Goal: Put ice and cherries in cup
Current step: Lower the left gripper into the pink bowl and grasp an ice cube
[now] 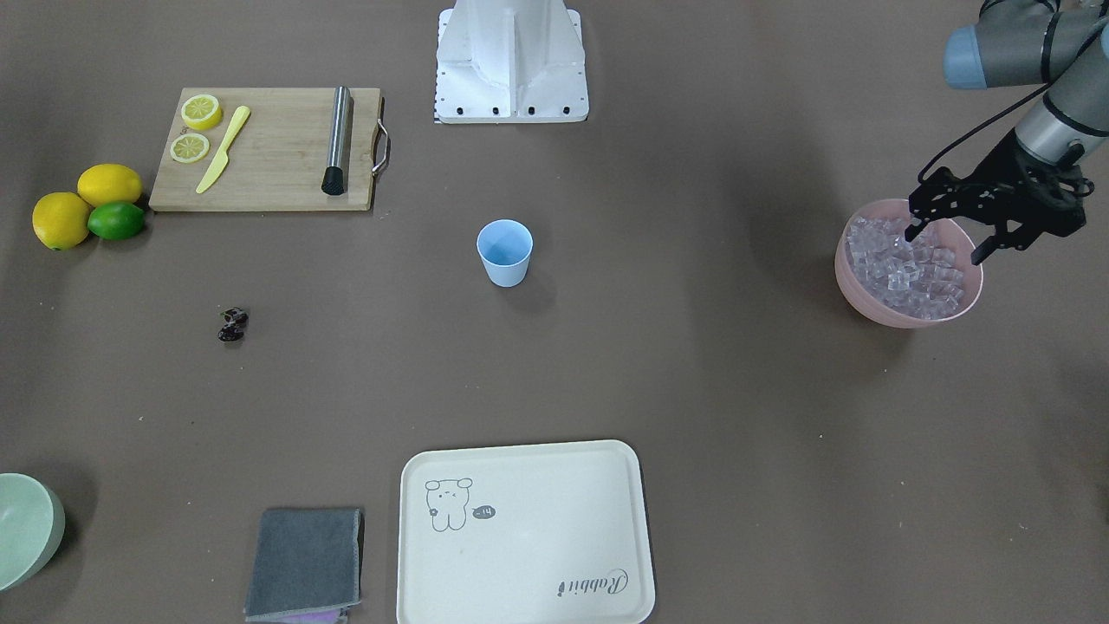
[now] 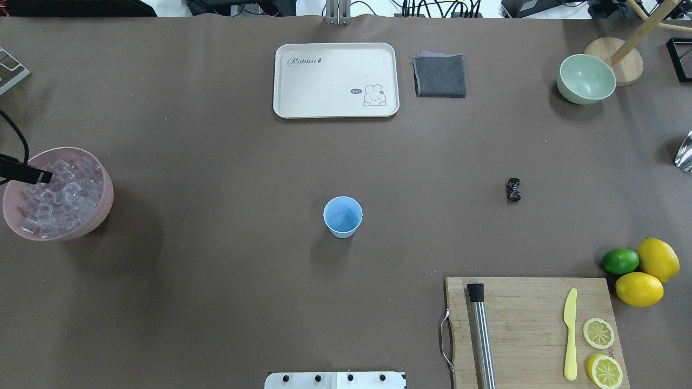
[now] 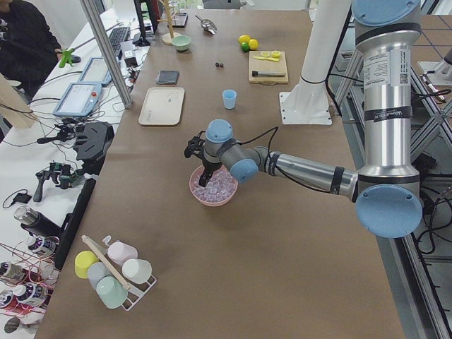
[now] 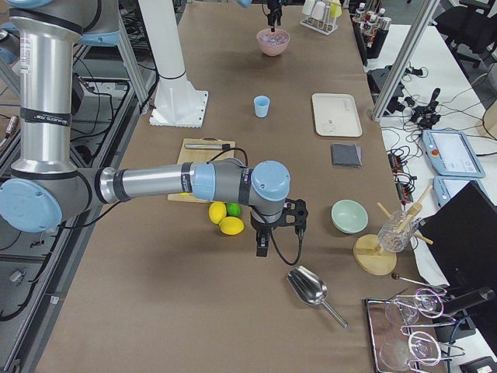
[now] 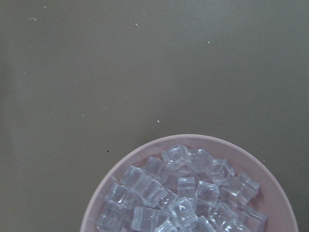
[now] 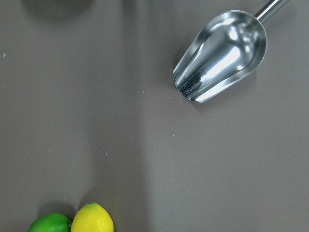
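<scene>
The light blue cup (image 1: 504, 251) stands upright mid-table, also in the overhead view (image 2: 343, 216), and looks empty. The ice (image 1: 910, 273) fills a pink bowl (image 2: 102, 213) at the table's left end; it also shows in the left wrist view (image 5: 188, 193). My left gripper (image 1: 944, 245) is open just above the ice, with nothing between its fingers. The cherries (image 1: 232, 324) lie on the table, also in the overhead view (image 2: 513, 189), far from both grippers. My right gripper (image 4: 262, 242) shows only in the exterior right view, near the lemons; it is open.
A cutting board (image 2: 532, 329) holds a muddler, a yellow knife and lemon halves. Two lemons (image 2: 649, 273) and a lime (image 2: 620, 261) lie beside it. A cream tray (image 2: 335, 80), a grey cloth (image 2: 439, 75) and a pale green bowl (image 2: 586, 79) sit along the far edge. A metal scoop (image 6: 222, 55) lies under my right wrist.
</scene>
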